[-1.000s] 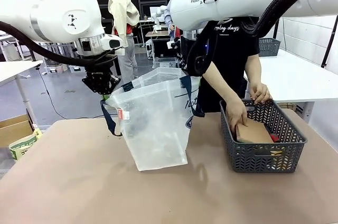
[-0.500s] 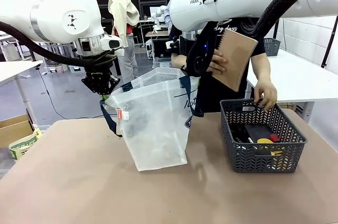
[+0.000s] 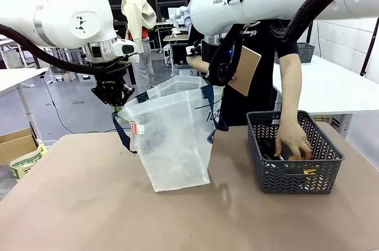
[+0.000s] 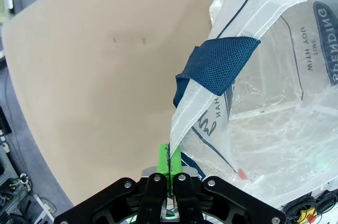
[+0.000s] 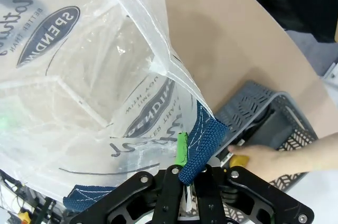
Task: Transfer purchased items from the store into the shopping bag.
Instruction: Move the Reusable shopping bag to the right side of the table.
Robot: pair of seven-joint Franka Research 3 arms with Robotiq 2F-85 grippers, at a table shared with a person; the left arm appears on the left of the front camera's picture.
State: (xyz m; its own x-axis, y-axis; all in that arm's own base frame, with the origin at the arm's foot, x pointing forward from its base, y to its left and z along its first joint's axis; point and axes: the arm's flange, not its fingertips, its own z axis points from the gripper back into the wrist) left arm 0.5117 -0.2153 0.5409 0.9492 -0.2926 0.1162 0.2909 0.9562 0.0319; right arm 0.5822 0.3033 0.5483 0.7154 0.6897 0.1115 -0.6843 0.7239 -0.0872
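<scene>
Two closed claws meet us first at the shopping bag (image 3: pixel 174 138), which stands on the brown table (image 3: pixel 89 203). The left gripper (image 4: pixel 170 156) pinches the bag's translucent rim just beside a navy strap handle (image 4: pixel 216 65), and the right gripper (image 5: pixel 182 161) clamps the second strap (image 5: pixel 205 138) at the bag's opposite side, so we see its mouth spread wide. Just right of the bag sits the dark grey basket (image 3: pixel 296 175), where a person's hand (image 3: pixel 294 143) reaches in among small items, and beyond the bag's far right corner we see a flat tan packet (image 3: pixel 244 70) held tilted in the air above the rim.
</scene>
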